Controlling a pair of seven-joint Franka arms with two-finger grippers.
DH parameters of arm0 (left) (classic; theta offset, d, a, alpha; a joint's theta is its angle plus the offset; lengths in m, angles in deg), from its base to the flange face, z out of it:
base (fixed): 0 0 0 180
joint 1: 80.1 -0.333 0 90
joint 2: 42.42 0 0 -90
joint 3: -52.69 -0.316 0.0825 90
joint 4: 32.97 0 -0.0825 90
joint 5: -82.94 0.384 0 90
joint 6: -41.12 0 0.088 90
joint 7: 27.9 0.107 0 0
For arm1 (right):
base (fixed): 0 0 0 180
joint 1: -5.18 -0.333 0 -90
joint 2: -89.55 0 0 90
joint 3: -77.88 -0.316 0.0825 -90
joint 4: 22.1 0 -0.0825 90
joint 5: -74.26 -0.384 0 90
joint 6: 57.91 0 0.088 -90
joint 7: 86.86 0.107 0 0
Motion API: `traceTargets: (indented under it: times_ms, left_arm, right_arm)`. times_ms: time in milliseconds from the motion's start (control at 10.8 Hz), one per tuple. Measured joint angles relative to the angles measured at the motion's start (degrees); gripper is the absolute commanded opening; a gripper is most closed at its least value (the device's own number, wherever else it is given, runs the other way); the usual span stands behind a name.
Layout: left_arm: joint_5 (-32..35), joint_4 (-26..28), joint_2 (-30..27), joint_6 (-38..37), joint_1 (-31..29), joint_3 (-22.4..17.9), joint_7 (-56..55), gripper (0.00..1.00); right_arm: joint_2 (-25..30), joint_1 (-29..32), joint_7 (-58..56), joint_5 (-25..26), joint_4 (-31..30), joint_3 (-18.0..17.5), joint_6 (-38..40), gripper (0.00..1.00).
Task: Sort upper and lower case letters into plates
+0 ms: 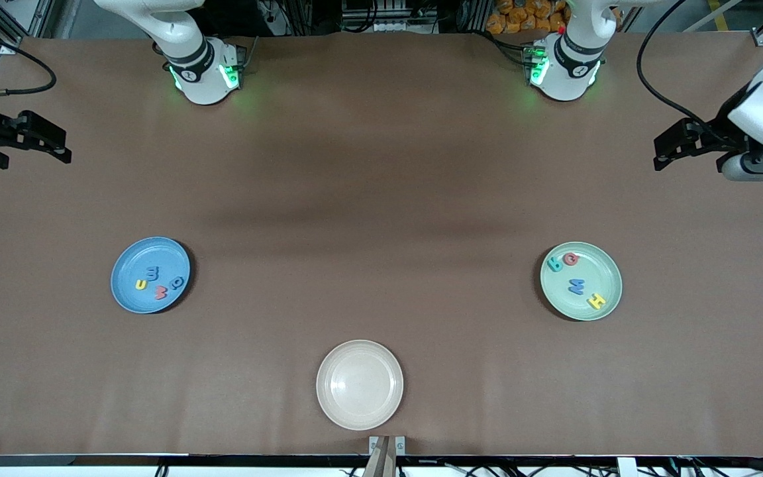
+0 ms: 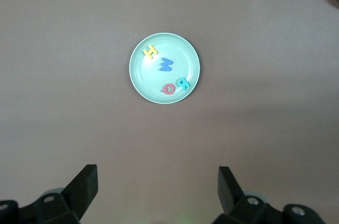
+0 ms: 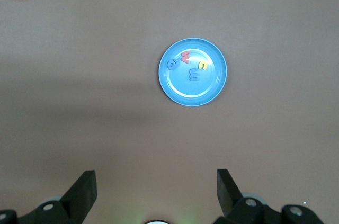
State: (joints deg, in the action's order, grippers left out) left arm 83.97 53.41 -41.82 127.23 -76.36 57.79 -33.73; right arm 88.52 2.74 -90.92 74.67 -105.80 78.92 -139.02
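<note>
Front view: the blue plate [image 1: 150, 275] lies toward the right arm's end of the table and carries four letters [image 1: 158, 283]. The green plate [image 1: 581, 281] lies toward the left arm's end with four more letters [image 1: 575, 277]. A cream plate [image 1: 359, 384] sits nearest the camera, between them. The right gripper [image 1: 57, 149] hangs at nine o'clock, the left gripper [image 1: 663, 156] at three o'clock; both arms wait, holding nothing.

Left wrist view: the left gripper's fingers [image 2: 85, 187] are spread wide over bare table, well apart from the green plate.

Right wrist view: the right gripper's fingers [image 3: 83, 191] are likewise released, the blue plate well clear of them.
</note>
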Motion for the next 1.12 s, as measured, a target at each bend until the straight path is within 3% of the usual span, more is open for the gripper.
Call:
traceTargets:
  times_ms: [1116]
  left_arm:
    - [-0.22, 0.28, -0.91, 0.04, 0.19, -0.42, -0.01, 1.00]
  right_arm:
    - [0.00, 0.00, 0.00, -0.01, 0.22, 0.19, -0.02, 1.00]
